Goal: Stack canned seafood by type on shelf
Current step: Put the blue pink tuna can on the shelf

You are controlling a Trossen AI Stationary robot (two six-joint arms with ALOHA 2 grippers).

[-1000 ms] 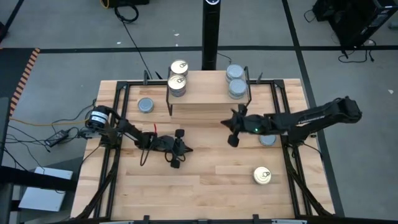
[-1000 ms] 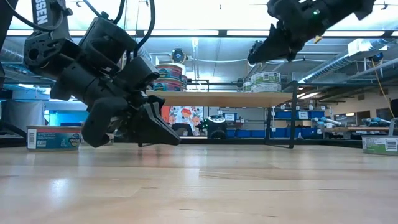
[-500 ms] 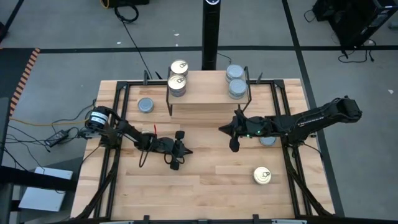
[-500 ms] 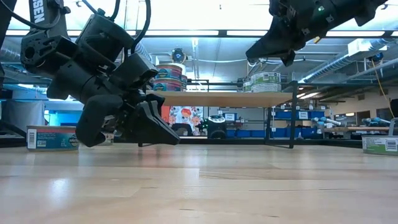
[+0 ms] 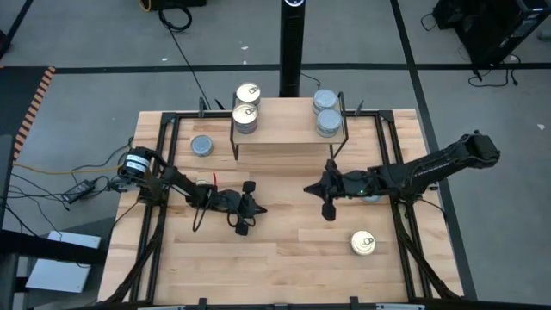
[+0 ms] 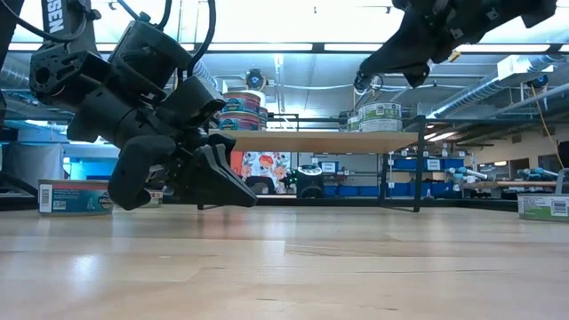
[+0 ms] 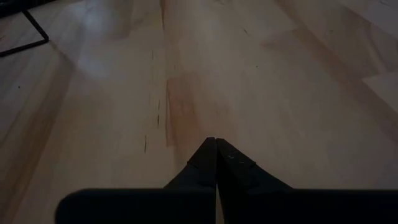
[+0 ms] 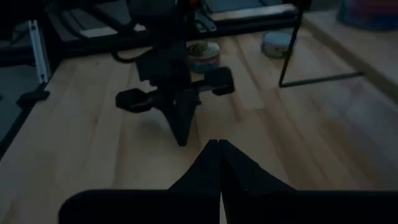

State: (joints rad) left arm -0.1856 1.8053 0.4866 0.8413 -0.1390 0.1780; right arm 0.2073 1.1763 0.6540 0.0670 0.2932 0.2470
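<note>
Overhead, both arms hover above the wooden table (image 5: 284, 250), the left gripper (image 5: 259, 207) and right gripper (image 5: 307, 187) clenched on nothing.

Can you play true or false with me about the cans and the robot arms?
1. Gold-top cans sit stacked on the shelf's left end. True.
2. The right end effector is holding a can. False: it is shut and empty, above the table.
3. A gold-top can lies on the table near the right arm. True.
4. The left end effector is wide open. False: its fingers are shut together.
5. All the cans are on the shelf. False: a grey-top can sits on the table left of the shelf.
</note>
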